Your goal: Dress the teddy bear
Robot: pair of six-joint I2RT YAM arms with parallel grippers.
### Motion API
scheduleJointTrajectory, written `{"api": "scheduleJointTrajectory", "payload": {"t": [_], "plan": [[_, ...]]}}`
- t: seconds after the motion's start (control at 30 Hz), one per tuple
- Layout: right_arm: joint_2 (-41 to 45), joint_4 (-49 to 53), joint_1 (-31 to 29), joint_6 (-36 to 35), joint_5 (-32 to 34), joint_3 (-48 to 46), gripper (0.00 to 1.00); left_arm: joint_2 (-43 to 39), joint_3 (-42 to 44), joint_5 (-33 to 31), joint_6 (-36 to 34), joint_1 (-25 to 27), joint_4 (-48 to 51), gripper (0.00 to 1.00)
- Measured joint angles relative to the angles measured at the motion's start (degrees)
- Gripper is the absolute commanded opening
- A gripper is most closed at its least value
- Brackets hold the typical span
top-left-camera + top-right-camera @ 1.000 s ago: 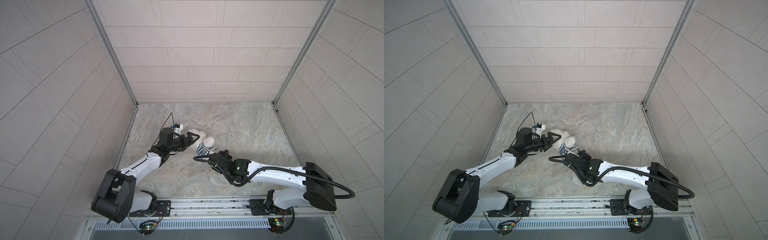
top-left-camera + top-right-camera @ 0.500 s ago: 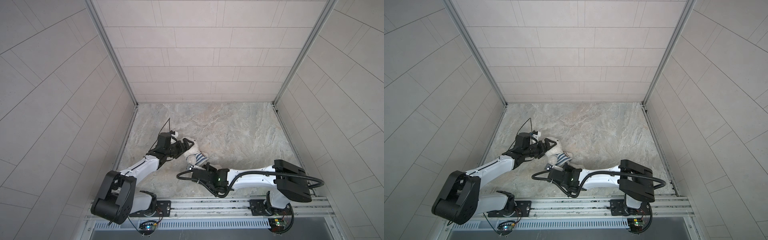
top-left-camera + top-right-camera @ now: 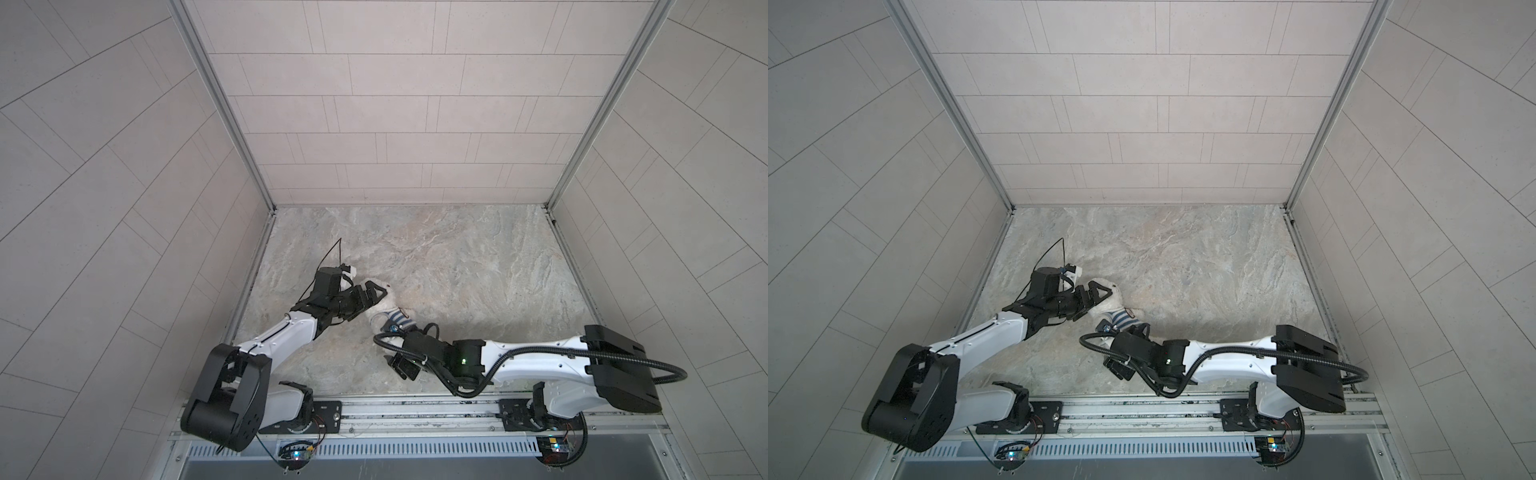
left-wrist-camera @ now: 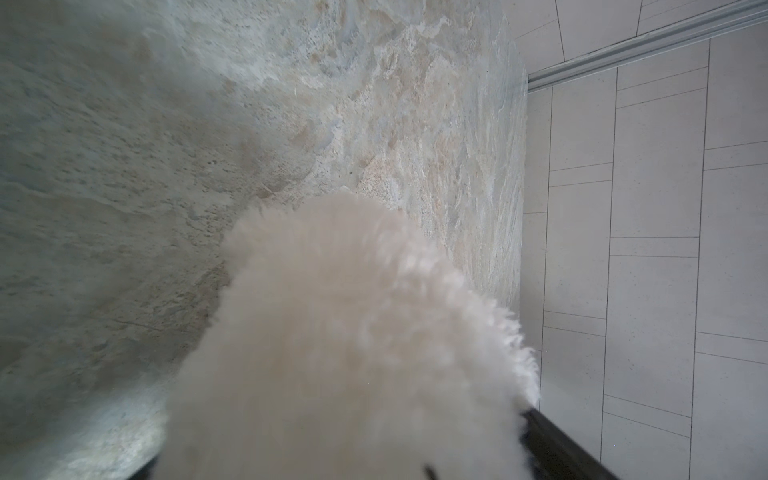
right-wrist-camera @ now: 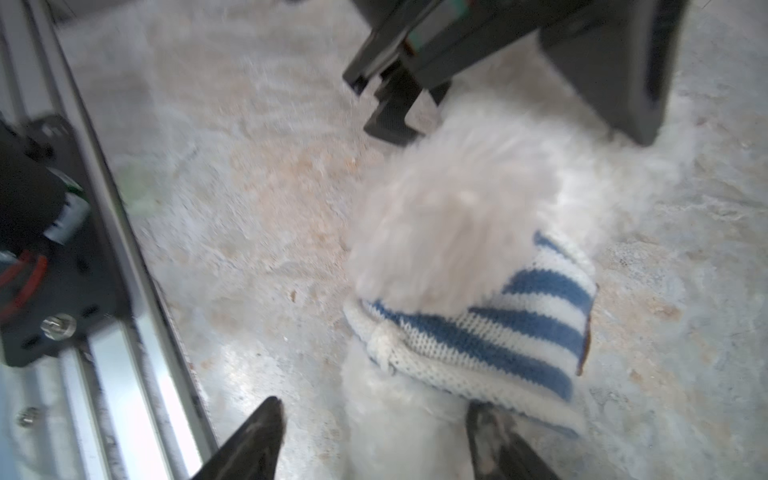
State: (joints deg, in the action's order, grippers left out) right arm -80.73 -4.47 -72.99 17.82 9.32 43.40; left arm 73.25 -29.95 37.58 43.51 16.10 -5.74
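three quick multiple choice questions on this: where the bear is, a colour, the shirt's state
1. Where on the table is the teddy bear? A left half B right half C far right corner
2. The shirt is white and: A red B blue C green
3. The shirt sits: A flat beside the bear B around its body C rolled up far off
A: left of middle in both top views. B: blue bands in the right wrist view. B: fur shows either side of it.

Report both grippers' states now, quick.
Left gripper: open wide, jaws straddling the head end of the teddy bear.
Right gripper: open, holding nothing, fingertips either side of the bear's lower body, below the striped shirt.
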Motion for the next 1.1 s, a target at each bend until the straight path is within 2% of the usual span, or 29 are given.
{"api": "scheduleJointTrajectory", "payload": {"t": [0.13, 0.27, 0.4, 0.53, 0.63, 0.83, 1.1], "plan": [[5.77, -5.77, 3.39, 3.43, -1.84, -4.35, 0.76, -1.46, 0.02, -0.07, -1.27, -0.24, 2.69, 1.00], [7.91, -6.64, 5.73, 5.16, -1.11, -5.92, 0.72, -5.11, 0.04, -0.74, -3.19, -0.33, 6.93, 1.00], [7.80, -6.03, 5.92, 6.36, -0.37, -5.92, 0.60, -7.72, 0.04, -1.49, -4.59, -0.68, 11.08, 1.00], [4.15, -7.04, 6.08, 7.02, -0.35, -5.84, 0.41, -7.87, 0.04, -1.55, -4.85, -1.49, 13.31, 1.00], [-0.31, -8.61, 6.19, 7.61, -1.29, -6.08, 0.34, -7.91, 0.04, -1.38, -4.81, -2.05, 14.05, 1.00], [-5.88, -14.25, 6.21, 8.76, -4.39, -6.36, 0.27, -9.01, 0.07, 1.40, -4.52, -3.96, 16.02, 1.00], [-11.02, -21.07, 6.25, 10.34, -7.41, -6.36, 0.23, -10.49, 2.27, 3.58, -0.68, -5.11, 14.86, 1.00]]}}
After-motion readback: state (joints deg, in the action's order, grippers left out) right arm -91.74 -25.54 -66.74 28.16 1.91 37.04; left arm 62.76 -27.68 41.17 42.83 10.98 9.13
